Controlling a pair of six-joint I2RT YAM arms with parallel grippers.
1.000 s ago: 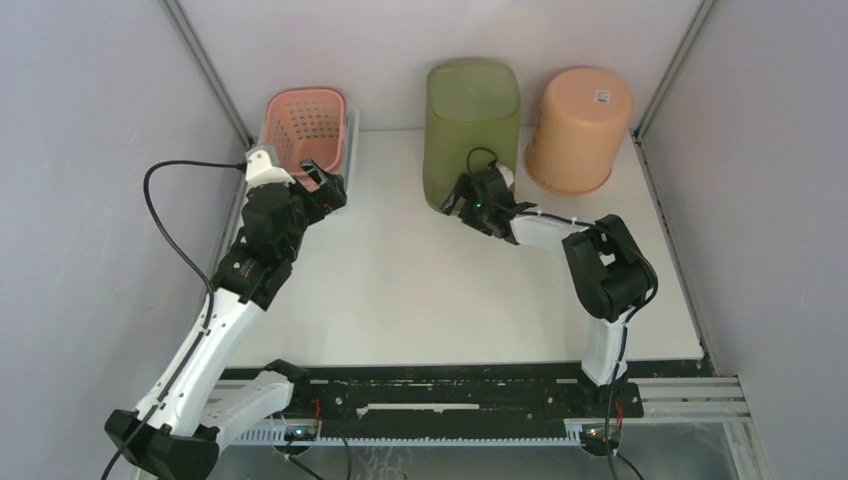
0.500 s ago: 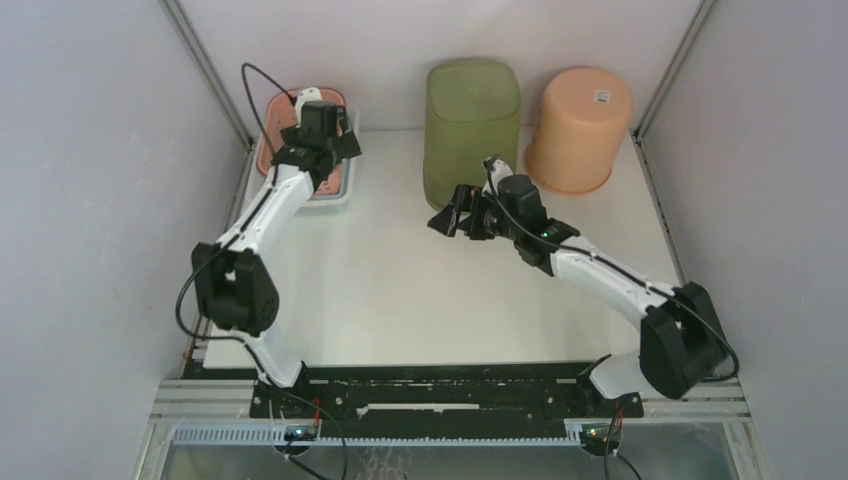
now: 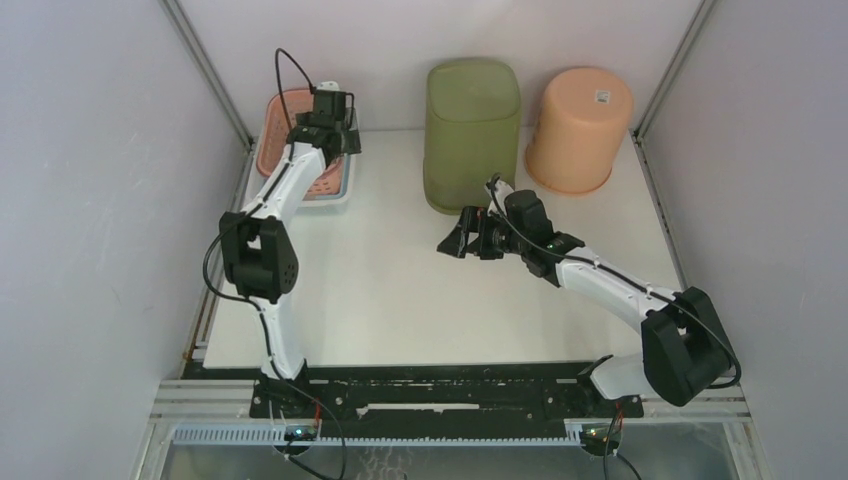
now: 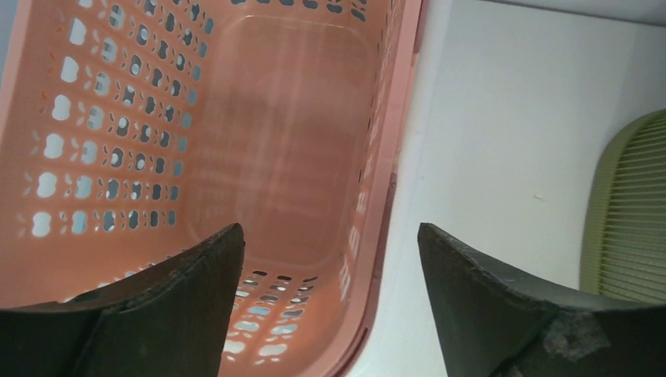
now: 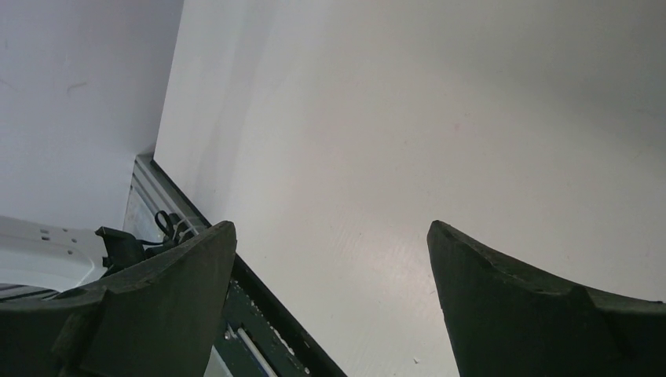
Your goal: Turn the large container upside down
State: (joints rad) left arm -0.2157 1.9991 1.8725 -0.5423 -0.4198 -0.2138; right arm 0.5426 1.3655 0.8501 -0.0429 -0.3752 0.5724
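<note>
The large green container (image 3: 472, 125) stands closed face up at the back of the worktop (image 3: 400, 290), between a pink basket (image 3: 283, 118) and an orange bucket (image 3: 580, 125). The left tool (image 4: 330, 243) hangs released over the basket's right rim, one finger on each side of it. The right tool (image 3: 452, 245), also spread wide with nothing between its 2 fingers, hovers over bare worktop just in front of the container

A pink perforated basket (image 3: 281, 128) sits open side up at the upper left of the bench (image 3: 380, 300), on a pale tray (image 3: 347, 176) whose edge shows along its right side. At the upper right an orange bucket (image 3: 578, 130) stands upside down, with a small white sticker (image 3: 603, 97) on its base.
</note>
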